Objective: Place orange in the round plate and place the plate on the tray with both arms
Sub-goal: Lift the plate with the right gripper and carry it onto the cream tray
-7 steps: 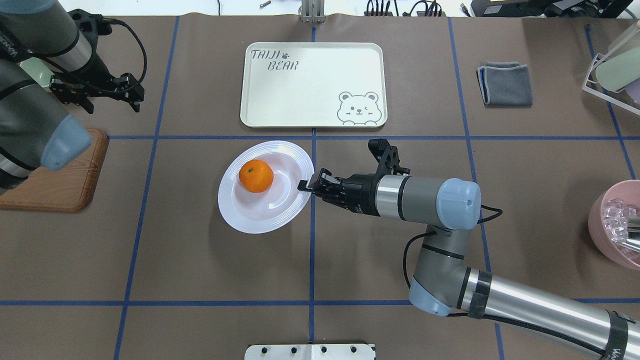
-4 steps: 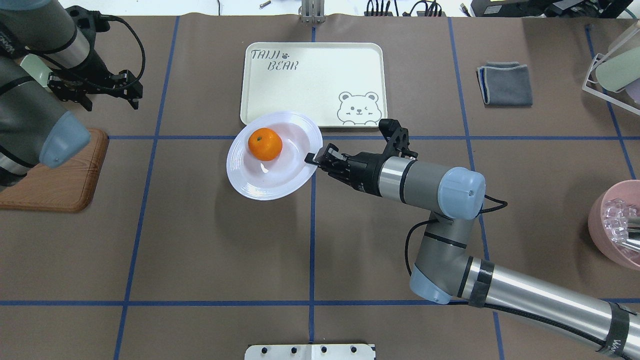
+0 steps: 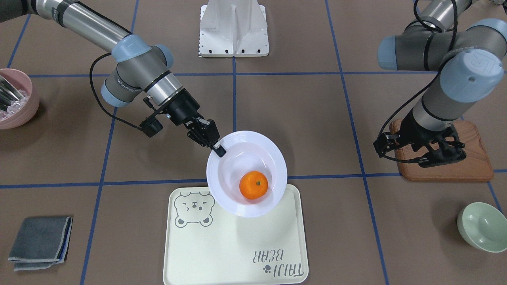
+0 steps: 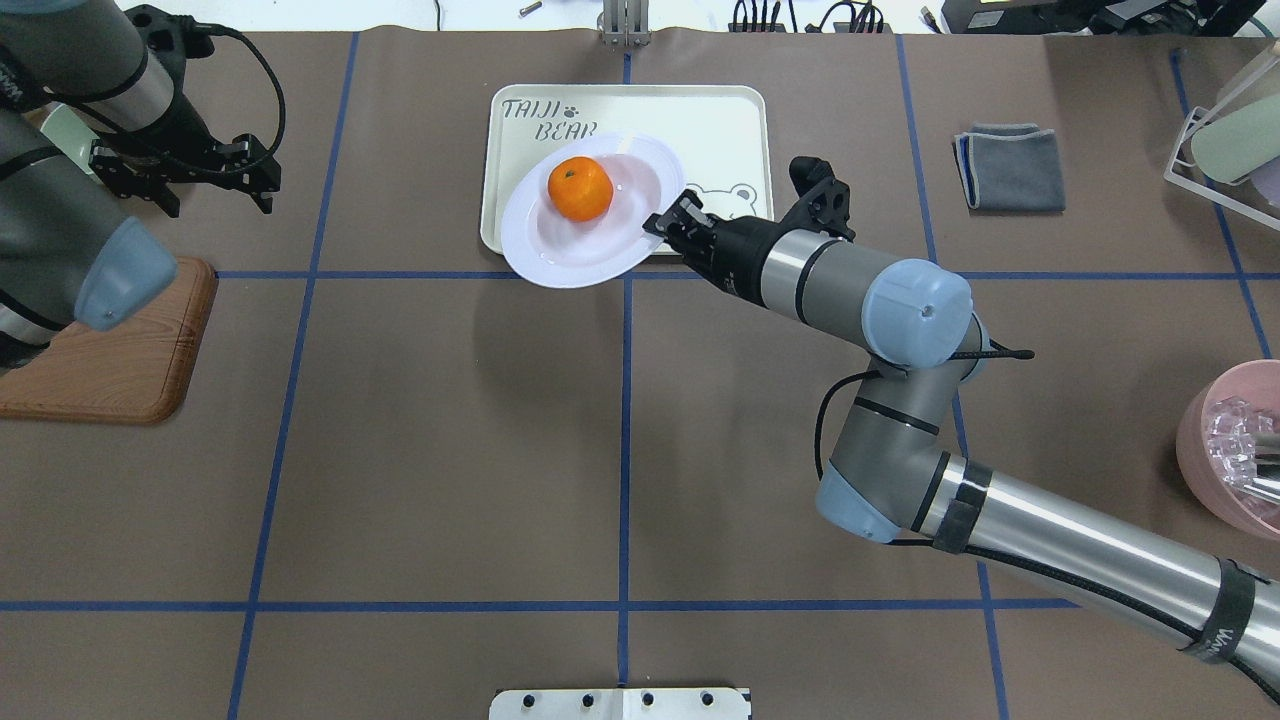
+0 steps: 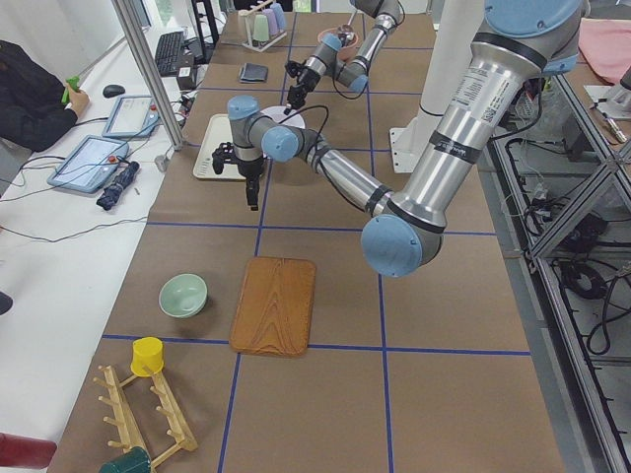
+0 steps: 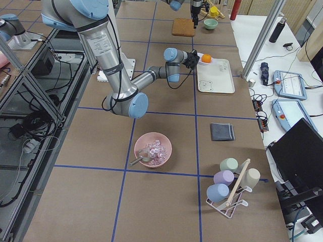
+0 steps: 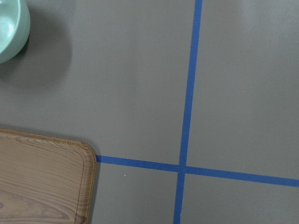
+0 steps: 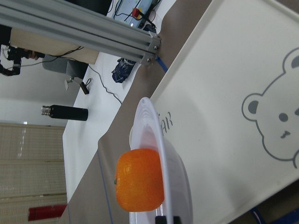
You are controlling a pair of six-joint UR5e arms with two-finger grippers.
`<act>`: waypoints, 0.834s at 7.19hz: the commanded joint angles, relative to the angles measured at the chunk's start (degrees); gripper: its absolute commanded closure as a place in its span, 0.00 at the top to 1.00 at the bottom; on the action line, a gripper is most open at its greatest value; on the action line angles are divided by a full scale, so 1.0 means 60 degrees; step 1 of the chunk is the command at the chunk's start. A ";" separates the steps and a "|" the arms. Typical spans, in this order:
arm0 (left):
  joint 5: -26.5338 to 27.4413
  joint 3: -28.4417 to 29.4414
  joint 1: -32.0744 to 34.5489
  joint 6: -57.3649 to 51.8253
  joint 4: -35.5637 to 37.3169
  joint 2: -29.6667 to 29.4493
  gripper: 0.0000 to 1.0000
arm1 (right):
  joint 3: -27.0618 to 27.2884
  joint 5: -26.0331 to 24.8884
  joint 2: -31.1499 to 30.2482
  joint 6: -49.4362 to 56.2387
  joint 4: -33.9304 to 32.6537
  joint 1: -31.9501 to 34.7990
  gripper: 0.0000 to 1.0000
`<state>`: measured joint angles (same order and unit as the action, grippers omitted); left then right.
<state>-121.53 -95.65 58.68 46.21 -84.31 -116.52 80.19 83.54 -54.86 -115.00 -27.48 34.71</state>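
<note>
You see the right pincer (image 4: 665,222) clamped on the round plate (image 4: 560,262) by its rim, likely to spare the orange (image 4: 580,188) in its hollow. The plate hangs over the tray's (image 4: 720,120) near-left corner. The left pincer (image 4: 222,198), wide and empty, hovers well left of the tray. A grey cloth (image 4: 1010,168) right of the tray blocks nothing.
</note>
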 commanded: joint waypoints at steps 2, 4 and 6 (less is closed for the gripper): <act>-0.0032 0.0194 0.0326 -0.0620 0.0003 -0.0032 0.98 | -0.1395 -0.0285 0.1056 -0.0594 -0.0357 0.0396 0.00; -0.0047 0.0487 0.1087 -0.2977 0.0426 -0.0003 0.98 | -0.1951 -0.0300 0.1466 -0.0638 -0.0357 0.0397 0.00; -0.0047 0.0517 0.1192 -0.3029 0.0399 0.0041 0.98 | -0.2333 -0.0329 0.1599 -0.0638 -0.0372 0.0396 0.00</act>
<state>-121.81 -92.73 65.34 29.11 -82.01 -116.38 67.72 81.70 -45.87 -118.81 -29.64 37.09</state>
